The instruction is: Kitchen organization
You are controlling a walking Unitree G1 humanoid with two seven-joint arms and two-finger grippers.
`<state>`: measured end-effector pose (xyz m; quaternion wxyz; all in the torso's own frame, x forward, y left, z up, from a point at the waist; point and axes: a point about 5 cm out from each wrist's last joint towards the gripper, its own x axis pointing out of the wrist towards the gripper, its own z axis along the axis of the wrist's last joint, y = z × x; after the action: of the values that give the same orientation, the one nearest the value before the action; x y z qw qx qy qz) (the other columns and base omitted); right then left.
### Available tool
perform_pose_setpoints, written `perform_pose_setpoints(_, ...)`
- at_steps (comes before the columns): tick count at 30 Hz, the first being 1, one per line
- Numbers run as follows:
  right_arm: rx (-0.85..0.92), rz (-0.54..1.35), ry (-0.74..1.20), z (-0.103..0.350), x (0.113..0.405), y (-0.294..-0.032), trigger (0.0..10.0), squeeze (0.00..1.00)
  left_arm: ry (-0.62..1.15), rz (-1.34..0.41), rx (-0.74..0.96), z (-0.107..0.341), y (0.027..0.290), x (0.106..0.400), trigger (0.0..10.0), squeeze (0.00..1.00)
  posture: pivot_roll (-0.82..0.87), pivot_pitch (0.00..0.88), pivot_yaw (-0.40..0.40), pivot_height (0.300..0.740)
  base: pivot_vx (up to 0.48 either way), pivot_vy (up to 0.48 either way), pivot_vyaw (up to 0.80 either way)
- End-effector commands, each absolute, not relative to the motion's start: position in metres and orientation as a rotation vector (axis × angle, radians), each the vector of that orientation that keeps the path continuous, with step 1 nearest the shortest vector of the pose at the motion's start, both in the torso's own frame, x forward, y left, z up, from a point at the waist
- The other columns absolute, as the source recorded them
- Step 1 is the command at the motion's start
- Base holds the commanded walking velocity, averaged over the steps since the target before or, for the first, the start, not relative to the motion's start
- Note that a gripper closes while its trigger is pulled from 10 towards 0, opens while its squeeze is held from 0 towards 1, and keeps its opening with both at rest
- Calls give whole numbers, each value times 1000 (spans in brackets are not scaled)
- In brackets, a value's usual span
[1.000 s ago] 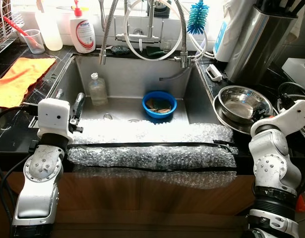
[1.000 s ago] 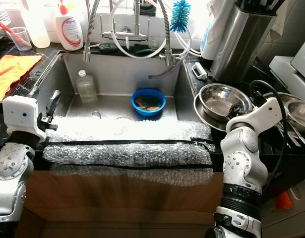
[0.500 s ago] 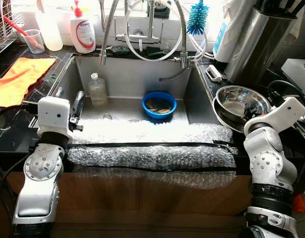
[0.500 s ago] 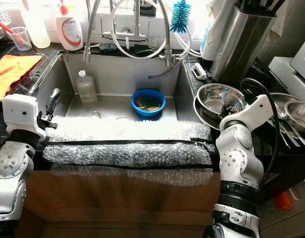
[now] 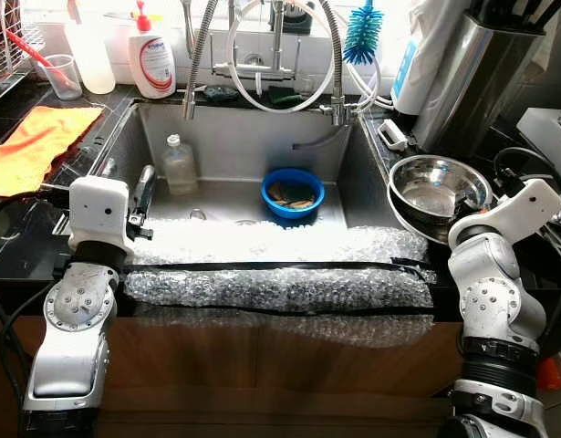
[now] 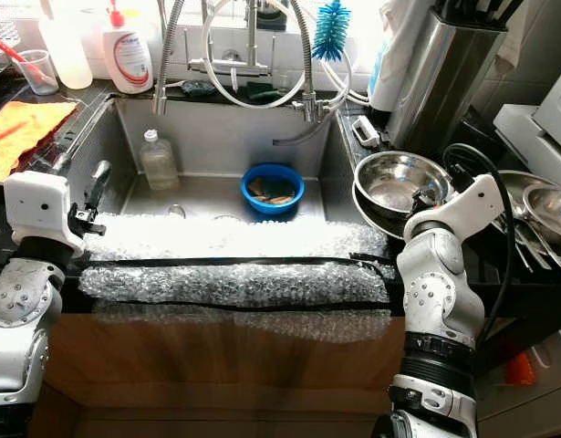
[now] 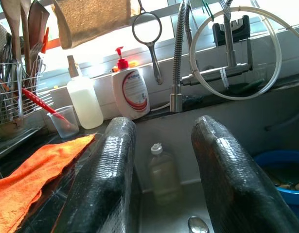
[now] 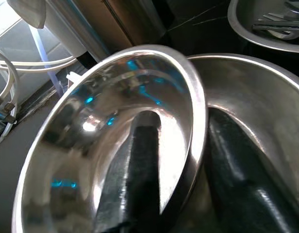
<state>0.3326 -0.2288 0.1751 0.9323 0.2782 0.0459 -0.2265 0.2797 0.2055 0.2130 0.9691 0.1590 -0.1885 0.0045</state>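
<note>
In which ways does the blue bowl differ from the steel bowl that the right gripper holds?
The blue bowl sits flat in the sink and holds scraps; the steel bowl is tilted above another bowl on the counter and looks empty. The right gripper pinches the steel bowl's rim; nothing grips the blue bowl. Both are round.

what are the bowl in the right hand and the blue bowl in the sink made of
The bowl, with the right hand pinching its rim, looks like polished stainless steel: it mirrors the window and one finger. The blue bowl looks like plastic, judging by its solid even colour and dull sheen, though glazed ceramic cannot be excluded.
</note>
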Motion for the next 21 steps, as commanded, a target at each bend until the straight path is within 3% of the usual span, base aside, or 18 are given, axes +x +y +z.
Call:
perform_pose_setpoints(1, 575, -490, 108, 172, 333, -231, 0, 0, -399, -7, 340, 216, 201, 283, 10000, 0, -20, 30, -90, 740, 0, 0, 0)
perform_pose_setpoints(9, 500, -550, 22, 183, 330, -240, 0, 0, -415, -3, 333, 220, 201, 284, 10000, 0, -20, 29, -90, 740, 0, 0, 0)
perform_pose_setpoints(21, 538, -518, -185, 205, 329, -237, 0, 0, -473, 41, 319, 233, 201, 286, 10000, 0, -18, 29, -91, 740, 0, 0, 0)
